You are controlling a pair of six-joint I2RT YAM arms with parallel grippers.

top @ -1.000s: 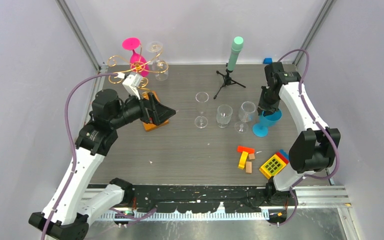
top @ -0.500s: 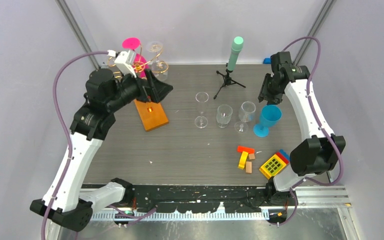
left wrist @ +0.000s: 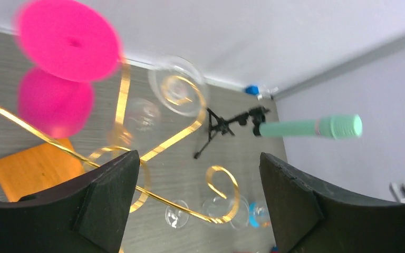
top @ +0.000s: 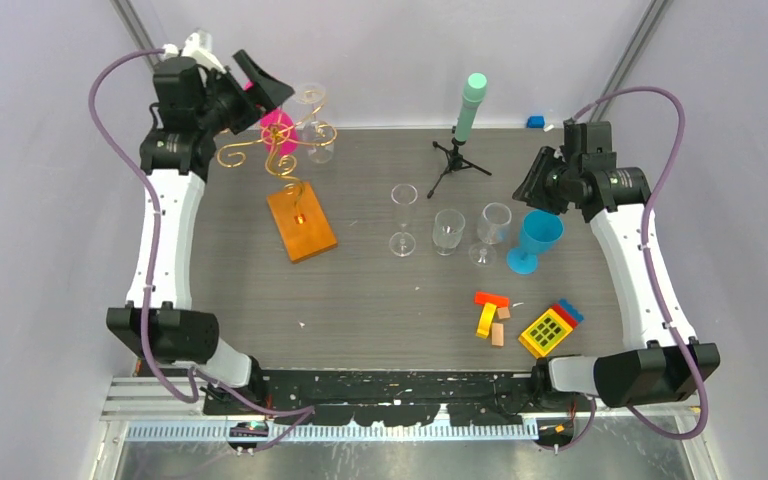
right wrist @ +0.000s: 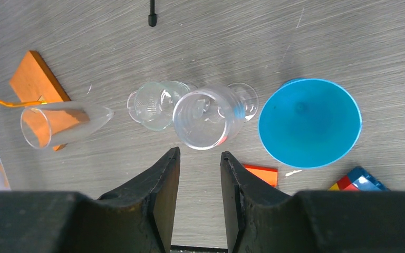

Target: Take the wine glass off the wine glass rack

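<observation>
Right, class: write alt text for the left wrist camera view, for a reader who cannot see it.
The open left gripper frames a gold wine glass rack where a pink wine glass and a clear wine glass hang foot-up. Below lie the orange base and a black tripod holding a mint-green cylinder.

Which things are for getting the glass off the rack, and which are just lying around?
For the job: wine glass rack, pink wine glass and clear wine glass hanging on it, left gripper.
Just lying about: mint-green cylinder on tripod, blue wine glass, three standing clear glasses, toy blocks.
</observation>
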